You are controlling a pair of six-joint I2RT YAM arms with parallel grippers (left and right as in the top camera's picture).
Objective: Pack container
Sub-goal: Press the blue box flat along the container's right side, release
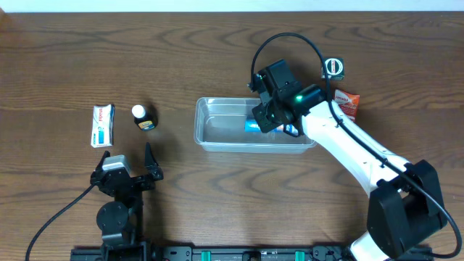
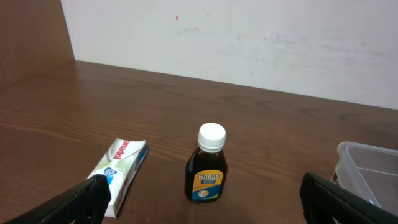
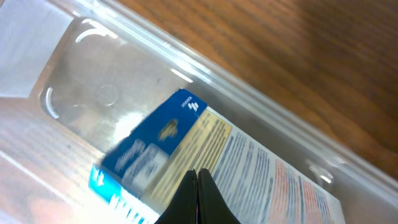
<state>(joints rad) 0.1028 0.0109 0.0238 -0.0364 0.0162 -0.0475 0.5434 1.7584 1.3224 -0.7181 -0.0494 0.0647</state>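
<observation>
Seen from my remote console, the dark wood-grain table (image 1: pixel 65 65) carries a scatter of small goods. At the left of the overhead frame lies a flat white cardboard medicine box (image 1: pixel 102 125) with red lettering and a blue-green end. Just to its right stands a small dark brown bottle (image 1: pixel 143 117), upright, with a smooth white screw cap and a yellow and blue label. Below these two, the left gripper (image 1: pixel 127 156) hangs over bare wood with its black jaws spread wide, holding nothing. In its wrist view the two matte fingers (image 2: pixel 87 199) frame the bottle from the bottom corners.

At centre sits the container (image 1: pixel 199 123), a clear plastic rectangular bin with rounded corners and a raised rim, its long side running across the frame. Its glossy walls catch the light.

Inside it, toward its right end, lies a blue cardboard box (image 1: pixel 253 125), one face white with fine print. The right gripper (image 3: pixel 198 182) is down inside the bin over that box, its jaws pressed together into a single black point. I cannot tell whether the tips touch the card. The arm behind it is smooth white with black joints.

At upper right, near the bin, rest a small square dark green box with a white ring on it and an orange-red packet (image 1: pixel 349 104).
</observation>
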